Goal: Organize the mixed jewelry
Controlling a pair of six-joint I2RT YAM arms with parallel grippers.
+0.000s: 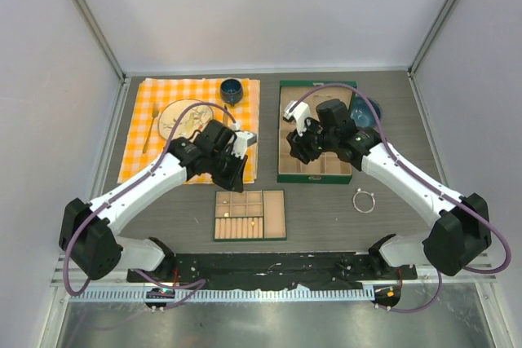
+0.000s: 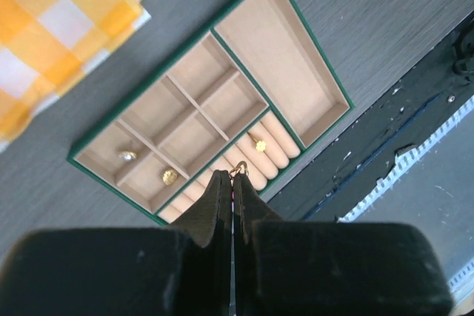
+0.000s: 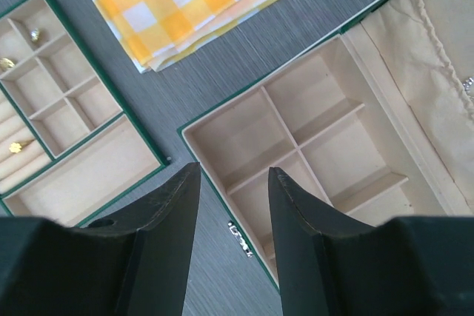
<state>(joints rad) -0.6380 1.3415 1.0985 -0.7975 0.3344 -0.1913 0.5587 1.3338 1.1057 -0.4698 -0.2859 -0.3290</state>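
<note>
My left gripper (image 2: 234, 175) is shut on a small gold ring (image 2: 239, 169), held just behind the small tan tray (image 2: 311, 86). In that tray lie a gold ring on the rolls (image 2: 260, 145), a gold piece (image 2: 169, 176) and a pale stud (image 2: 127, 155). In the top view the left gripper (image 1: 235, 174) hovers just behind this tray (image 1: 273, 224). My right gripper (image 3: 233, 175) is open and empty over the near left corner of the large green box (image 3: 222, 127); it also shows in the top view (image 1: 295, 151). A thin silver bracelet loop (image 1: 364, 200) lies on the table right of the tray.
An orange checked cloth (image 1: 155, 152) at the back left carries a plate (image 1: 181, 116), a fork (image 1: 150, 132) and a dark blue cup (image 1: 232, 90). A blue bowl (image 1: 366, 112) sits beside the large box (image 1: 316, 175). The box has a metal latch (image 3: 241, 236).
</note>
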